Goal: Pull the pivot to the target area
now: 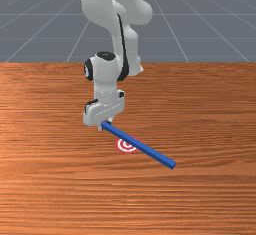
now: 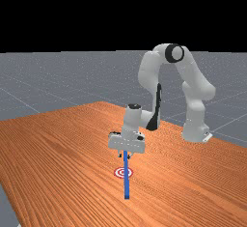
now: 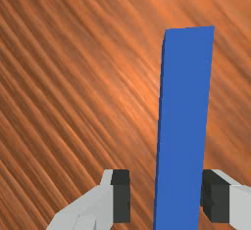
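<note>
Front view: 1 blue bar (image 1: pixel 140 146) across 1 target (image 1: pixel 121 144), 1 gripper (image 1: pixel 104 126), 2 fingers (image 3: pixel 121 195) apart, likely astride bar.

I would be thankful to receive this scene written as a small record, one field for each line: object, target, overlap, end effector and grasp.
object: long blue bar, slanting from the front view's upper left to lower right
target: red and white rings on the wooden table
overlap: bar crosses the rings and hides part of them
end effector: open, at the bar's end nearer the arm
grasp: none; bar between the fingers, a gap at one side
</note>
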